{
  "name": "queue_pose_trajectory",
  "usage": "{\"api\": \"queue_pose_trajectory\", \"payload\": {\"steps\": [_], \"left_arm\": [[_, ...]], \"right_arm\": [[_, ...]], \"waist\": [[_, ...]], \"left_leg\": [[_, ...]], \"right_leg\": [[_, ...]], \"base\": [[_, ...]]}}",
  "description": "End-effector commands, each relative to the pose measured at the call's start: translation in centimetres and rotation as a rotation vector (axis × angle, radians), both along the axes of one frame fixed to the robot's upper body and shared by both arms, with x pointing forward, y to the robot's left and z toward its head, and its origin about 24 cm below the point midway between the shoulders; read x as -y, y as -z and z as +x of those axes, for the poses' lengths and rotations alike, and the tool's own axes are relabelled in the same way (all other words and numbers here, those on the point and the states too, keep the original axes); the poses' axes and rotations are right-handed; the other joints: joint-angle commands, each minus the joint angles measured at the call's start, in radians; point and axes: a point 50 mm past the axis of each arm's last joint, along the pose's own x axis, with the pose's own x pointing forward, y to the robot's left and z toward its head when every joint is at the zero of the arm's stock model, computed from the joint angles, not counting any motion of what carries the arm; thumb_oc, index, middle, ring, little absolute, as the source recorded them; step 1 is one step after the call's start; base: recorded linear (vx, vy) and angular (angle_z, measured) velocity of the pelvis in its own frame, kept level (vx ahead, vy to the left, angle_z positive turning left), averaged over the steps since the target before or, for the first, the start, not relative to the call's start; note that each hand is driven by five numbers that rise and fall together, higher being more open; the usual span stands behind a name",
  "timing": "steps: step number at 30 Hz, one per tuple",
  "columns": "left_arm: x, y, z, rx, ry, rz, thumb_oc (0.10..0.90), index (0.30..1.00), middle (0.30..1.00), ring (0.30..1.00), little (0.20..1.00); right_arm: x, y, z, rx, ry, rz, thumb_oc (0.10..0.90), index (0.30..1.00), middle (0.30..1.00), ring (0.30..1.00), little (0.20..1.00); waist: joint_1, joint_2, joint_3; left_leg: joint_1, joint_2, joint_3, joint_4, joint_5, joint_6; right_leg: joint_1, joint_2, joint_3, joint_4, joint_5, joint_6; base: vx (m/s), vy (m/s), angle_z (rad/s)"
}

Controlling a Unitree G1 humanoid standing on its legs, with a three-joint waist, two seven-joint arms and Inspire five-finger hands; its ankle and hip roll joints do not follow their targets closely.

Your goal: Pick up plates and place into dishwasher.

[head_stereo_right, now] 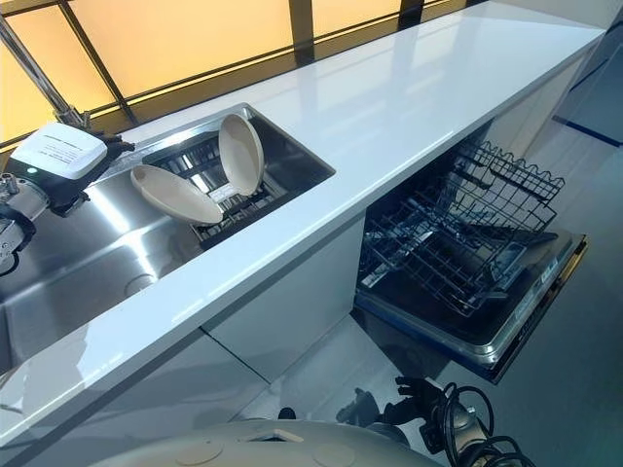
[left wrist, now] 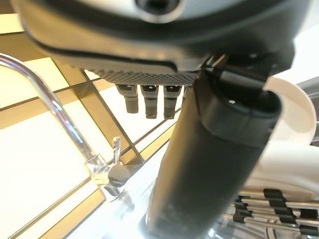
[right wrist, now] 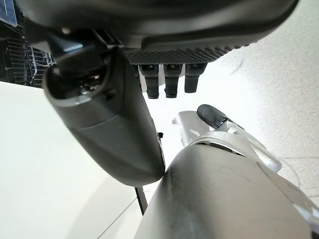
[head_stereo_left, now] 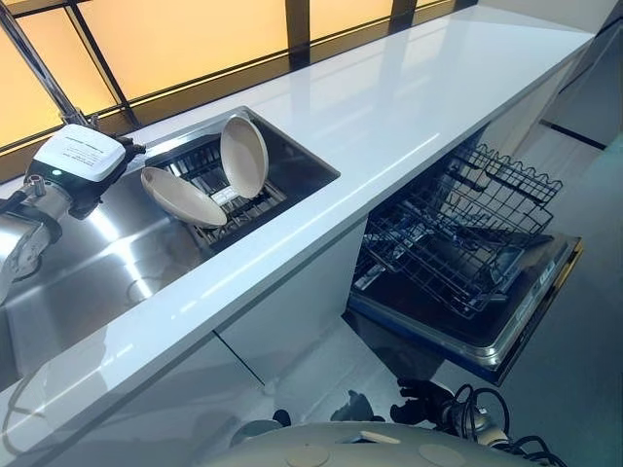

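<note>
Nearest, right hand (right wrist: 164, 79): low by the floor, thumb standing out, fingers a short straight row, apart and holding nothing.
Dishwasher (head_stereo_left: 458, 243): below the counter at the right, door (head_stereo_left: 531, 306) dropped flat.
Rack (head_stereo_left: 467, 209): dark wire, pulled out over the door; no plate seen in it.
Counter (head_stereo_left: 389, 107): white, glossy, running from the near left corner away to the far right.
Sink (head_stereo_left: 107, 263): steel, set into the counter on the left.
Drainer (head_stereo_left: 234, 199): dark wire, in the sink's right part.
Plates: two, cream, both in the drainer. One (head_stereo_left: 243, 156) stands nearly upright; the other (head_stereo_left: 182, 197) leans low just left of it, the two close at their lower edges.
Left hand (left wrist: 149, 102): over the sink's left end, near the low plate but apart from it; its wrist view shows the fingers as a straight row, spread from the thumb, gripping nothing.
Tap (left wrist: 65, 129): curved chrome, behind the sink.
Window (head_stereo_left: 175, 39): amber panes with dark bars, along the far side.
</note>
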Motion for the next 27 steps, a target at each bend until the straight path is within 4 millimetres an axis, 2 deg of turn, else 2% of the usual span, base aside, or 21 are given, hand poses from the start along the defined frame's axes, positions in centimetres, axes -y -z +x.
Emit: {"api": "queue_pose_trajectory", "payload": {"steps": [1,9,19,27], "left_arm": [[-0.5,-7.8,0.8,0.319,-0.037,0.048,0.800,0.900,0.900,0.900,0.900],[0.1,-7.8,1.3,0.309,-0.022,0.042,0.800,0.900,0.900,0.900,0.900],[0.7,-6.1,1.6,0.165,-0.036,0.093,0.800,0.900,0.900,0.900,0.900],[1.3,-5.7,2.1,0.121,-0.020,0.107,0.800,0.900,0.900,0.900,0.900]], "right_arm": [[1.2,-0.2,-0.4,-0.020,-0.028,-0.032,0.800,0.900,0.900,0.900,0.900],[1.2,-0.1,-0.4,-0.022,-0.019,-0.034,0.800,0.900,0.900,0.900,0.900],[1.4,-0.2,-0.4,-0.024,-0.022,-0.040,0.800,0.900,0.900,0.900,0.900],[1.4,-0.2,-0.3,-0.015,-0.019,-0.040,0.800,0.900,0.900,0.900,0.900]], "waist": [[-0.019,0.057,-0.023],[-0.029,0.059,-0.021],[-0.036,0.062,-0.017],[-0.042,0.064,-0.015]], "left_leg": [[0.000,-0.034,-0.026,0.034,-0.163,0.046],[0.003,-0.030,-0.020,0.037,-0.164,0.046],[0.004,-0.027,-0.009,0.038,-0.163,0.044],[0.004,-0.028,-0.009,0.035,-0.160,0.042]], "right_leg": [[-0.090,-0.060,0.008,0.099,-0.005,0.094],[-0.090,-0.051,0.021,0.105,-0.016,0.092],[-0.086,-0.046,0.025,0.102,-0.018,0.092],[-0.087,-0.046,0.027,0.100,-0.014,0.093]], "base": [[0.00,0.000,0.00],[0.01,-0.006,-0.04],[0.01,-0.001,-0.04],[0.00,0.000,0.00]]}}
